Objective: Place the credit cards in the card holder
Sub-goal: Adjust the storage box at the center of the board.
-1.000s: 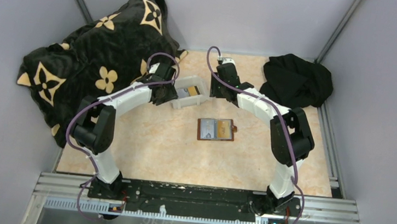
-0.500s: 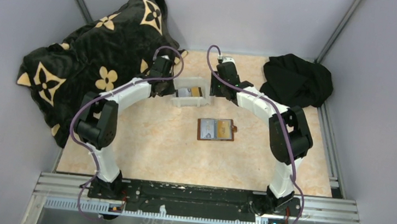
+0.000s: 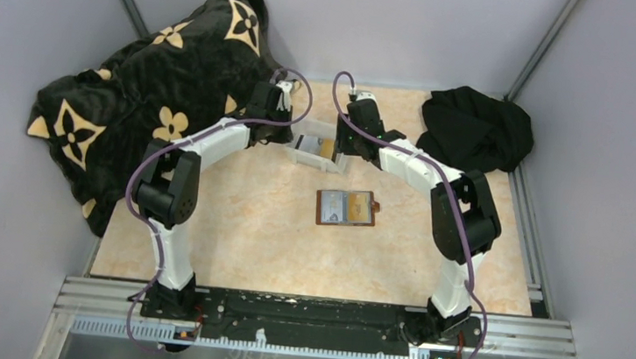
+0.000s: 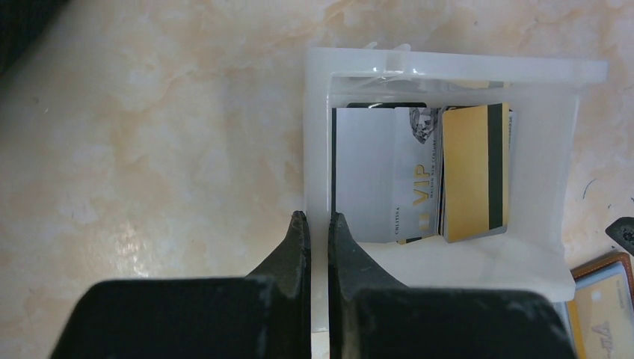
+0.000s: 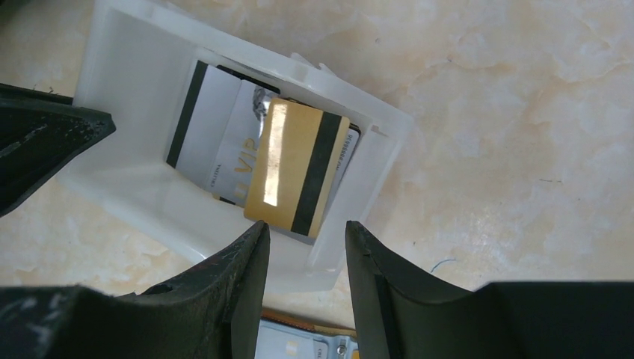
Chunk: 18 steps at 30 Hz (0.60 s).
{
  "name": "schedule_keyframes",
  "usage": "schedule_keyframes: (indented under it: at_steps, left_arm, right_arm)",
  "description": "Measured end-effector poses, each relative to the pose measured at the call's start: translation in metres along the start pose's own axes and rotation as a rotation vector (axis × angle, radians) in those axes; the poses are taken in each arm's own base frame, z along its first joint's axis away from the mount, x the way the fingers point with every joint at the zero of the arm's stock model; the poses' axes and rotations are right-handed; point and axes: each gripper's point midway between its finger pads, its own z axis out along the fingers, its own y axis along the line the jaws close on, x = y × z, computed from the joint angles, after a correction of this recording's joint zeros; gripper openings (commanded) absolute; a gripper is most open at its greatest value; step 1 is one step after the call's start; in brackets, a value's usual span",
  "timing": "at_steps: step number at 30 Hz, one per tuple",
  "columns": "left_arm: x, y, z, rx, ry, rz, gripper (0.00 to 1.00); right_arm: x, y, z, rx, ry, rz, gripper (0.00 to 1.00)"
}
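Note:
Several credit cards lie stacked in a white tray (image 3: pixel 304 153), with a gold card with a black stripe (image 4: pixel 475 172) on top of a silver VIP card (image 4: pixel 381 172); the same gold card (image 5: pixel 295 168) shows in the right wrist view. My left gripper (image 4: pixel 318 217) is shut on the tray's left wall (image 4: pixel 318 134). My right gripper (image 5: pixel 303 228) is open, its fingers straddling the tray's near corner wall (image 5: pixel 329 250) with gaps on both sides. The reddish-brown card holder (image 3: pixel 346 207) lies open and flat on the table in front of the tray, a pale card in its pocket.
A black blanket with tan flower patterns (image 3: pixel 155 102) is heaped at the back left, close behind my left arm. A black cloth (image 3: pixel 476 129) lies at the back right. Grey walls enclose the marbled table (image 3: pixel 247 234) on three sides.
My left gripper reached further right to the tray and closed on its wall. The tray has turned a little. The right arm and the card holder have not moved.

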Motion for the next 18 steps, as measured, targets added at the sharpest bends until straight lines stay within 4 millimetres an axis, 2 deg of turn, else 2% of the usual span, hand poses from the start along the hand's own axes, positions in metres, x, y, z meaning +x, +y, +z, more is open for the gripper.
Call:
schedule_keyframes:
  at_steps: [12,18]
  left_arm:
    - [-0.010,-0.012,0.010,0.103,-0.044,0.161,0.00]
    - [-0.011,-0.013,0.012,0.117,-0.068,0.188,0.00]
  right_arm:
    - [-0.005,0.015,0.005,-0.063,-0.022,0.084,0.43]
    - [0.012,0.012,0.020,-0.055,0.023,0.084,0.43]
